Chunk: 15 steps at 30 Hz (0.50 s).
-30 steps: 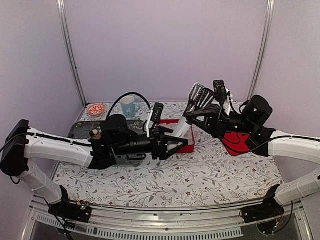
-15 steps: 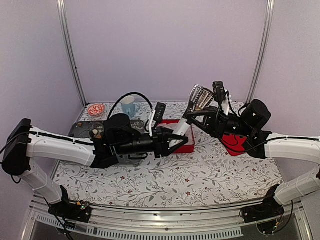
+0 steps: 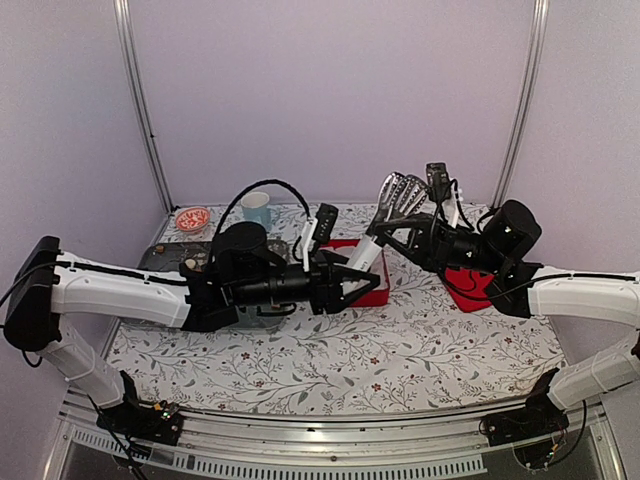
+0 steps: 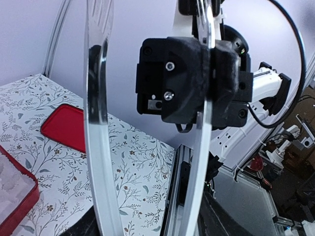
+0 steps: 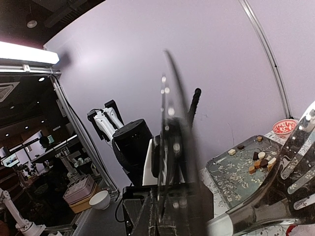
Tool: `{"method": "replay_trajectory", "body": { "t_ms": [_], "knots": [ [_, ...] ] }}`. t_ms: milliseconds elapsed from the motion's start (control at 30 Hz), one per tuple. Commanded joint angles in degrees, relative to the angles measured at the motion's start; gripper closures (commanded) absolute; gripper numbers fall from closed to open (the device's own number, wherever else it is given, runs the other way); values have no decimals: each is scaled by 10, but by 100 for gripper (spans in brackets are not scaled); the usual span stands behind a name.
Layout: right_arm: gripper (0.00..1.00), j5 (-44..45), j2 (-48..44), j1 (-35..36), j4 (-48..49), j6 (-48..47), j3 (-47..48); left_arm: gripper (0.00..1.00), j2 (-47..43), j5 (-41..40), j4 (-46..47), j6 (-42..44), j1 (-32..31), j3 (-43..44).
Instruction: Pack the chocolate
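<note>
Lilac walls close in a desk point(image 3: 400, 350) covered with a floral cloth. At its left rear a dark tray point(image 3: 160, 258) carries the chocolate point(image 3: 190, 264), small brown, tan and whitish lumps, with an orange-patterned bowl point(image 3: 192, 218) and a pale blue cup point(image 3: 257, 210) behind it. A red box point(image 3: 378, 290) sits mid-desk and a flat red lid point(image 3: 470, 285) lies to its right. The left end effector point(image 3: 350, 278) hangs at the box's near-left edge, its black fingers point(image 4: 98, 123) part open around the white handle of a pair of slotted tongs. The right end effector point(image 3: 392, 235) is pressed together on one arm of the tongs, head tilted up above the box and white handle slanting down toward it.
</note>
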Motion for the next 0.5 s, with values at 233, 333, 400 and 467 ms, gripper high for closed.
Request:
{"method": "replay_trajectory", "body": {
  "t_ms": [233, 333, 400, 467],
  "knots": [
    [100, 35, 10, -13, 55, 64, -13, 46, -17, -35, 36, 12, -2, -13],
    [100, 31, 8, -17, 62, 74, -13, 46, -16, -35, 31, 16, -3, -13],
    [100, 30, 7, -19, 64, 81, -13, 50, -17, -35, 26, 18, -2, -12],
    [100, 28, 9, -20, 67, 87, -13, 55, -15, -29, 21, 19, -1, -8]
  ]
}}
